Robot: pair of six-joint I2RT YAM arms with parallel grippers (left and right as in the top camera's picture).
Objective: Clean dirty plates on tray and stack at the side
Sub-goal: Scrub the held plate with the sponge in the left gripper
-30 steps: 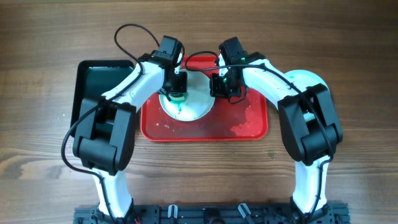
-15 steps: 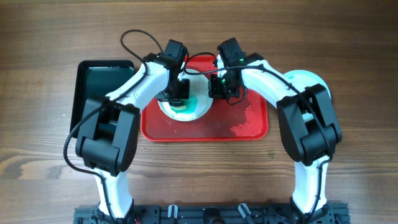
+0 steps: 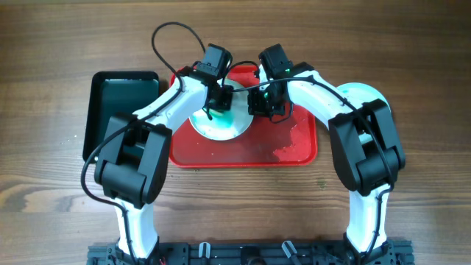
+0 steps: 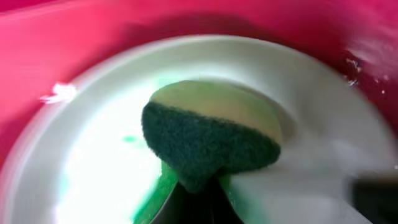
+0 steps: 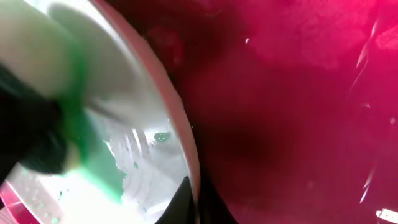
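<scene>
A white plate (image 3: pixel 221 129) with a teal-green smear lies on the left half of the red tray (image 3: pixel 291 156). My left gripper (image 3: pixel 219 99) is shut on a green-and-yellow sponge (image 4: pixel 208 140) and presses it on the plate (image 4: pixel 93 162). My right gripper (image 3: pixel 259 103) is shut on the plate's right rim (image 5: pixel 180 124), with the red tray (image 5: pixel 286 124) beside it. Green smear shows in the left wrist view beside the fingers (image 4: pixel 199 190) and in the right wrist view left of the fingers (image 5: pixel 194 202).
A pale aqua plate (image 3: pixel 362 92) lies on the table right of the tray, partly under my right arm. A black tray (image 3: pixel 121 103) stands to the left. Wet soapy patches (image 3: pixel 291 147) lie on the red tray's right half.
My left gripper has swept the sponge from the plate's left side toward its upper right. The green smear looks fainter. The right gripper has stayed on the rim.
</scene>
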